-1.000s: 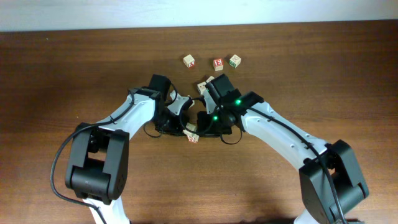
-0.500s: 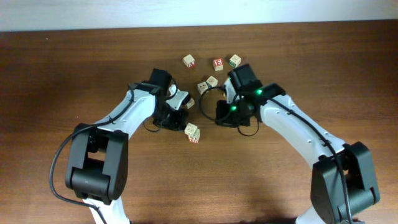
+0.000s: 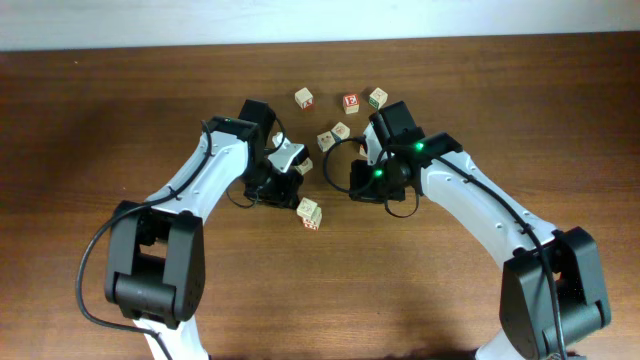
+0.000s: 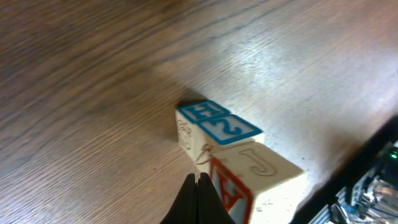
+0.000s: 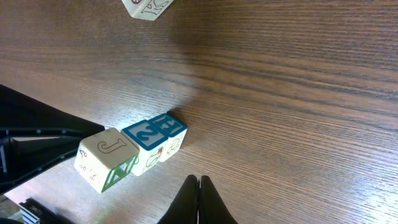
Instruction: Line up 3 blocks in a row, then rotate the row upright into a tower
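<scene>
Your left gripper point(image 4: 197, 184) is shut tight and holds nothing, and your right gripper point(image 5: 199, 184) is the same. Directly before the left fingertips is a stack of three cubes point(image 4: 221, 127), with its J cube point(image 4: 261, 165) on top; whether it touches them I cannot tell. From the right gripper this stack lies ahead to the left, apart. The red-faced block point(image 3: 350, 101) and two pale blocks point(image 3: 304, 97) lie beyond both grippers. Two more pale blocks lie nearer, side by side, between the arms.

Far row: pale block, red-faced block point(image 3: 351, 102), pale block point(image 3: 304, 98); two pale blocks together, nearer.
</scene>
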